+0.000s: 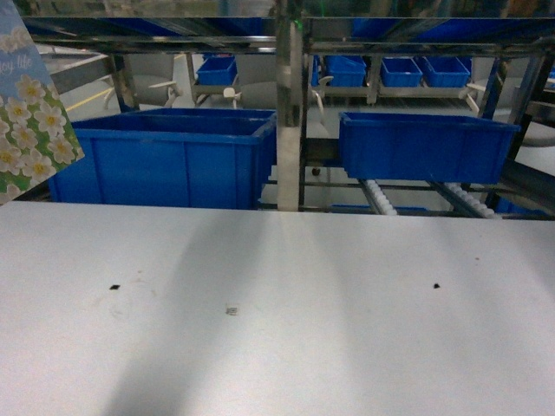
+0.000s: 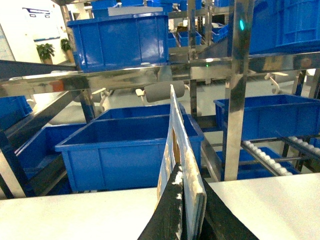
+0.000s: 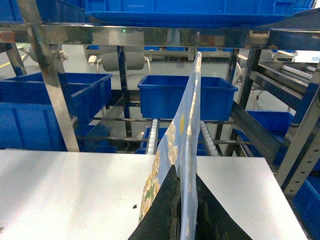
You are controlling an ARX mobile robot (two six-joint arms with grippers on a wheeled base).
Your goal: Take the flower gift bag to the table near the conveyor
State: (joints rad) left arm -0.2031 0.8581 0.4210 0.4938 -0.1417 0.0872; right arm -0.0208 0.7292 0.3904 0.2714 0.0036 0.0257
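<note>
Floral gift bag (image 2: 181,165) clamped flat in my left gripper (image 2: 186,212), second bag (image 3: 182,150) clamped in my right gripper (image 3: 184,210), both held above grey-white table (image 1: 286,303), conveyor (image 1: 381,195) rollers just behind.

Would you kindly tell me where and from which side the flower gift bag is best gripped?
Pinch the flower gift bag across its two flat faces near one edge, coming in edge-on. It is thin and upright, so only the broad faces offer a hold. The left tool appears clamped that way; the right tool likewise in its view.
</note>
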